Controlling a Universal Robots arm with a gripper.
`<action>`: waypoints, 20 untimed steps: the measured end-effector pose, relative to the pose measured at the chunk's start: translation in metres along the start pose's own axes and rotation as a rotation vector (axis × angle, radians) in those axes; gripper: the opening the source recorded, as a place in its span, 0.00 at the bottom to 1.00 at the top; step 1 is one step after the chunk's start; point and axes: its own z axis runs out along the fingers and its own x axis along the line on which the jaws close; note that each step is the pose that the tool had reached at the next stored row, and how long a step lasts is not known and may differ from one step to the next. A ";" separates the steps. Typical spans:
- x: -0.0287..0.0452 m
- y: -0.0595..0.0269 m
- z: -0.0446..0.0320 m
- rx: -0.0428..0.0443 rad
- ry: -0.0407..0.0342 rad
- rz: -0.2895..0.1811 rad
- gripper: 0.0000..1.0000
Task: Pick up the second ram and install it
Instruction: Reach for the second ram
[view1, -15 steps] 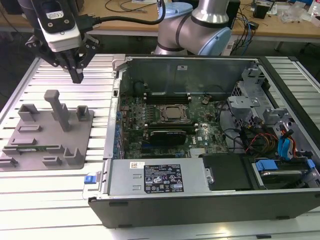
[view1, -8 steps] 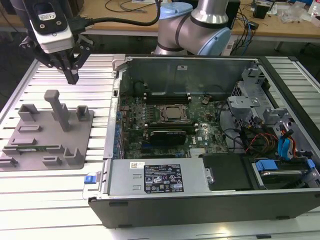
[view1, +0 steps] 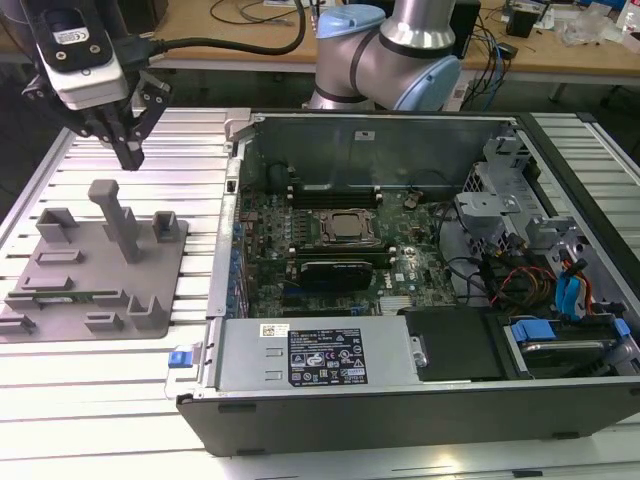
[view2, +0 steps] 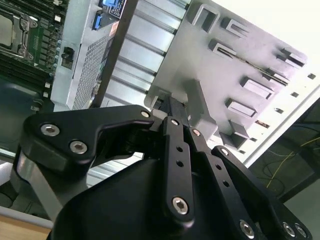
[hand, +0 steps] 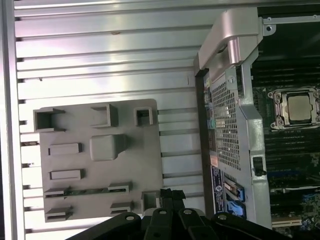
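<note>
1. Second ram (view1: 70, 295): one stick counted, apparently seated on edge in the single fixture plate (view1: 95, 268), at 7 o'clock from the plate's tall post (view1: 118, 215) in the exterior view. Judged light, stiff and fragile; hold by the long faces at mid-length, clear of the contacts.
2. Gripper (view1: 131, 152): one, at 12 o'clock from the post, clear of the ram; fingers (view1: 127, 145) together, holding nothing.
3. Computer case (view1: 400, 420): one, open, on the bench (view1: 60, 400) at 3 o'clock from the plate.
</note>
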 end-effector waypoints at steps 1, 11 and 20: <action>0.0008 -0.0001 0.0001 0.0000 0.0000 0.000 0.08; 0.0200 -0.0028 0.0028 0.0000 0.0000 0.000 0.08; 0.0344 -0.0051 0.0082 0.0001 0.0000 0.000 0.08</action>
